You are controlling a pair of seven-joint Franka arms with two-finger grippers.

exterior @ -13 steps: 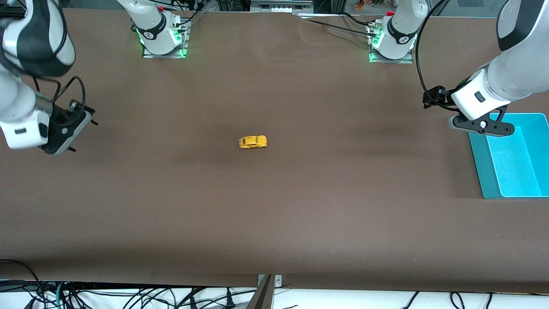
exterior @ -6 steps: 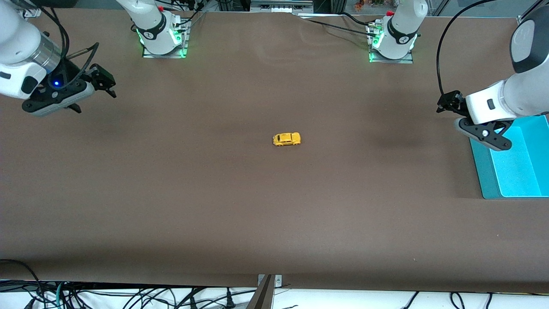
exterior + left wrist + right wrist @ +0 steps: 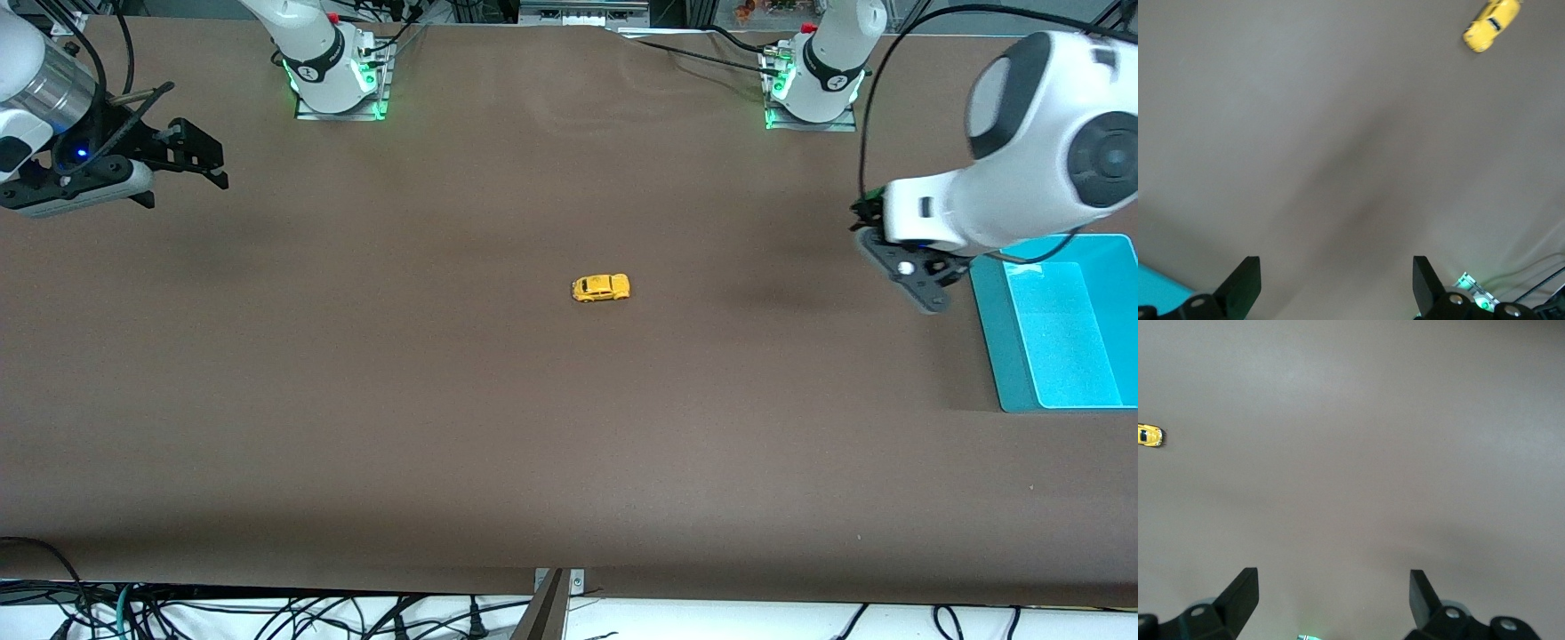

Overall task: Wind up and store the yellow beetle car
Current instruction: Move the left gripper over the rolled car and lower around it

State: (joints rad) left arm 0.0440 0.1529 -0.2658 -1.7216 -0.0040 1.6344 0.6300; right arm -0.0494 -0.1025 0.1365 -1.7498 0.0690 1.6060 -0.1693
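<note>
The yellow beetle car (image 3: 601,288) stands on its wheels alone in the middle of the brown table. In the left wrist view the car (image 3: 1491,25) is small and well ahead of the fingers; in the right wrist view the car (image 3: 1150,435) sits at the frame's edge. My left gripper (image 3: 920,283) hangs open and empty over bare table between the car and the teal bin. Bare cloth fills the gap of that gripper (image 3: 1337,287). My right gripper (image 3: 209,160) is open and empty over the right arm's end of the table, its gap (image 3: 1333,600) also showing only cloth.
A teal bin (image 3: 991,338) lies at the left arm's end of the table; its corner (image 3: 1158,297) shows in the left wrist view. Both arm bases (image 3: 336,67) (image 3: 813,76) stand along the table's back edge. Cables hang below the front edge.
The car rolled toward the left arm's end of the table and slowed. My left gripper swung from over the bin's edge toward the car. My right gripper drew back toward its base side.
</note>
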